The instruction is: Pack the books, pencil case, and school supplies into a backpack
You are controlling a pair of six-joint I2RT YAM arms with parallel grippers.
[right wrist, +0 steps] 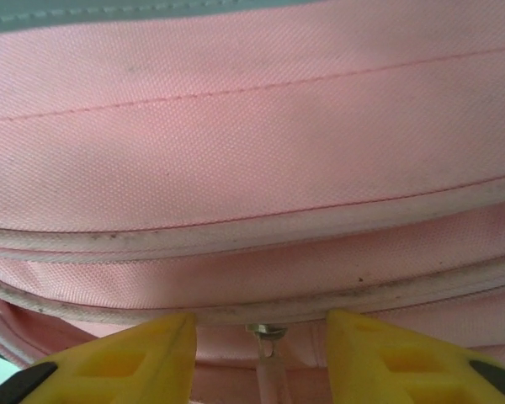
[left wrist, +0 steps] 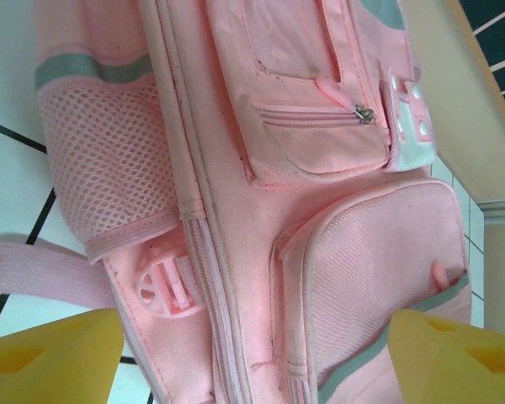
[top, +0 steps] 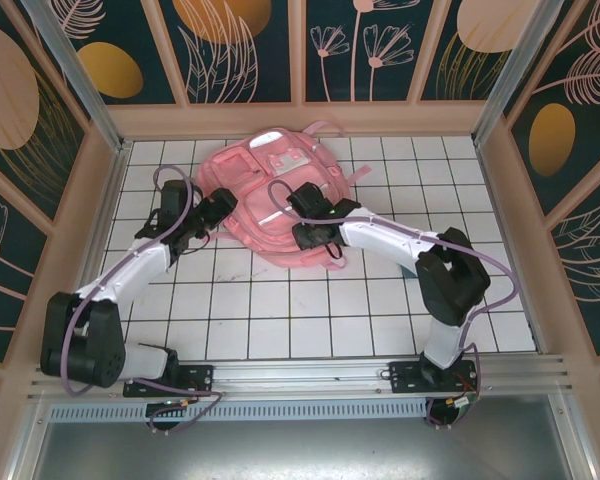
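Backpack (top: 270, 200): pink, lying flat at 12 o'clock on the white gridded tabletop (top: 280, 310), front pockets up, main zip apparently shut along the piped seam.

Right claw (right wrist: 261, 337): released, yellow fingers apart. The small metal zip pull (right wrist: 267, 332) sits between them, not yet pinched.

Left claw (left wrist: 252, 353): also released, spread wide over the bag's 9 o'clock flank, above the mesh side pocket (left wrist: 109, 160) and a plastic buckle (left wrist: 164, 286). Contact with the fabric can't be told.

Step in hand, as I read it: opening the main compartment so things can go in.

Doing it well:
- Centre the pull between the right fingers before clenching. It is small and slippery-looking, so go for the tab itself, not the fabric beside it.
- Draw along the zip line, following the curve of the seam; pulling upward would only lift soft cloth.
- Left claw should pin or grip the bag near 9 o'clock, otherwise the whole pack will probably slide with the zip.
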